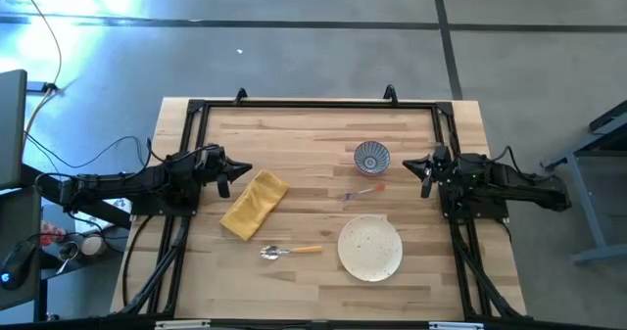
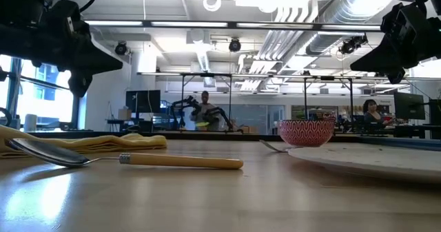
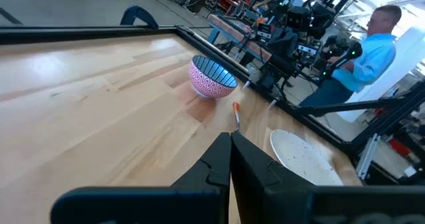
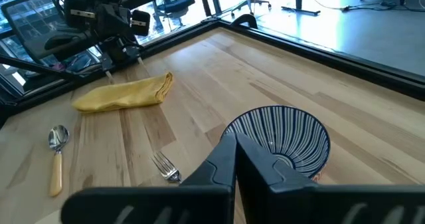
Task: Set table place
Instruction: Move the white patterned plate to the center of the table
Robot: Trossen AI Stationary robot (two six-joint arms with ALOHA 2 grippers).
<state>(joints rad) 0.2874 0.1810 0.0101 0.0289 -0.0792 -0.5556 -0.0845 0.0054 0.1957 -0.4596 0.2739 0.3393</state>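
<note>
On the wooden table (image 1: 304, 134) lie a folded mustard-yellow napkin (image 1: 254, 204), a small blue-patterned bowl (image 1: 371, 158), an orange-handled fork (image 1: 362, 192), a yellow-handled spoon (image 1: 291, 252) and a cream plate (image 1: 370, 249). My left gripper (image 1: 238, 173) hovers at the table's left side, just beyond the napkin's far end, shut and empty. My right gripper (image 1: 411, 165) hovers at the right side, right of the bowl, shut and empty. The bowl also shows in the left wrist view (image 3: 212, 77) and in the right wrist view (image 4: 282, 139), just ahead of the fingers.
A black rail frame (image 1: 313, 103) runs around the table. Bare wood lies at the table's middle and far part. A person (image 3: 372, 48) stands beyond the table's right side, near other equipment.
</note>
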